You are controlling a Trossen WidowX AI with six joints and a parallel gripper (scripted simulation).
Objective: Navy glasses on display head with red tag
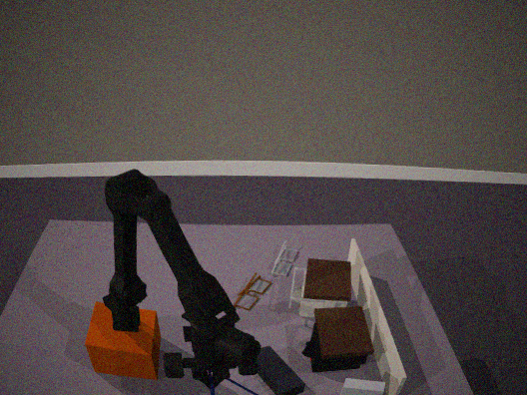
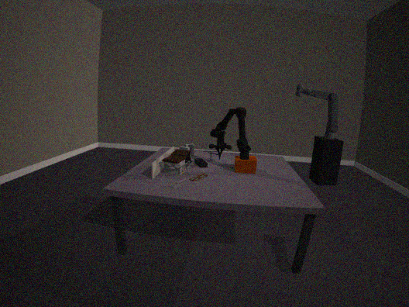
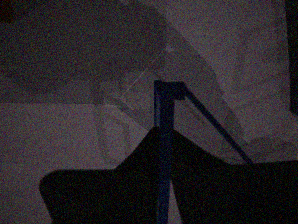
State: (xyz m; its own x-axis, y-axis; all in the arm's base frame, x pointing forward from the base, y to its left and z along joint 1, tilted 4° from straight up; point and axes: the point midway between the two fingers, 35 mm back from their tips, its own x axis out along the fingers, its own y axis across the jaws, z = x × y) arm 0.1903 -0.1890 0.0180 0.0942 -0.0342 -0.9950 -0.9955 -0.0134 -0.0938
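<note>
My gripper (image 3: pixel 160 132) (image 2: pixel 220 155) is shut on the navy glasses (image 3: pixel 165 150) (image 1: pixel 243 386), with a frame end rising between the fingertips and a thin navy bar slanting off to the right in the wrist view. It hangs above the table, left of the display heads in the top view, where its fingertips are hidden. A dark display head (image 1: pixel 339 363) with a brown top stands nearer that camera; a small reddish trace shows at its left side, but the tag is not clear. A pale display head (image 1: pixel 324 302) with a brown top stands behind it.
A cream upright panel (image 1: pixel 375 309) runs along the right side of the heads. A dark slate block (image 1: pixel 280 371) lies between gripper and heads. Brown glasses (image 1: pixel 248 300) and pale glasses (image 1: pixel 285 261) lie on the table. A pale block (image 1: pixel 364 386) is at the lower right. The orange base (image 1: pixel 123 354) carries my arm.
</note>
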